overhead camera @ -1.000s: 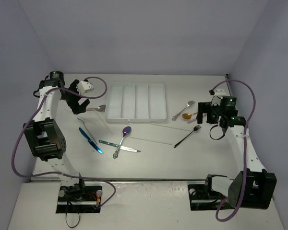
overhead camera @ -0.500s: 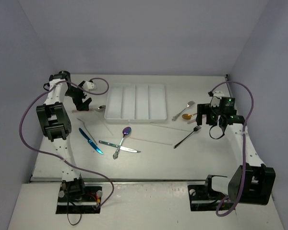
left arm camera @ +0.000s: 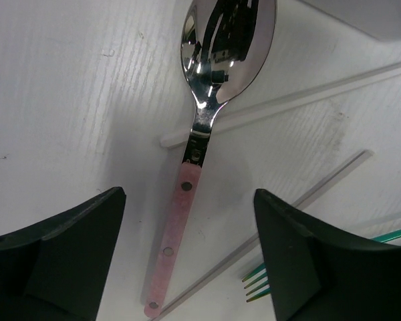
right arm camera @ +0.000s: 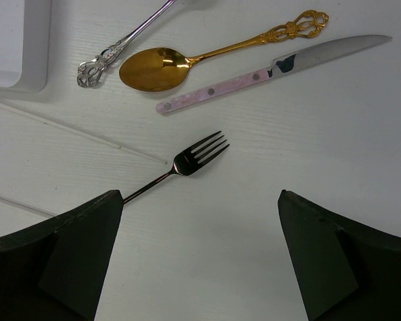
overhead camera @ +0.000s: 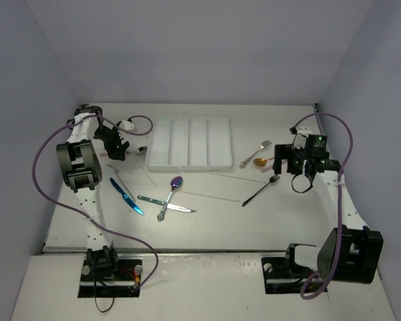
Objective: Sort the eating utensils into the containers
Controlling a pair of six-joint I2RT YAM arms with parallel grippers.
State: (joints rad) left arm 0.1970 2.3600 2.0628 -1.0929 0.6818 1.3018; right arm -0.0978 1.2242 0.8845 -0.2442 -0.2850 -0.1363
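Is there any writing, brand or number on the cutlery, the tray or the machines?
No text can be read. The pink-handled silver spoon, the ornate gold spoon, the pink-handled knife and the white plastic cutlery tray bear no lettering. Nothing legible shows elsewhere.

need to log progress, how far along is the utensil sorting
Nothing looks done: all four compartments of the white tray are bare. In hand: the left gripper is open astride the handle of the pink-handled spoon, not gripping it; the right gripper hangs open above the black fork. Left: every utensil, including the gold spoon, blue knife and purple spoon on the table.
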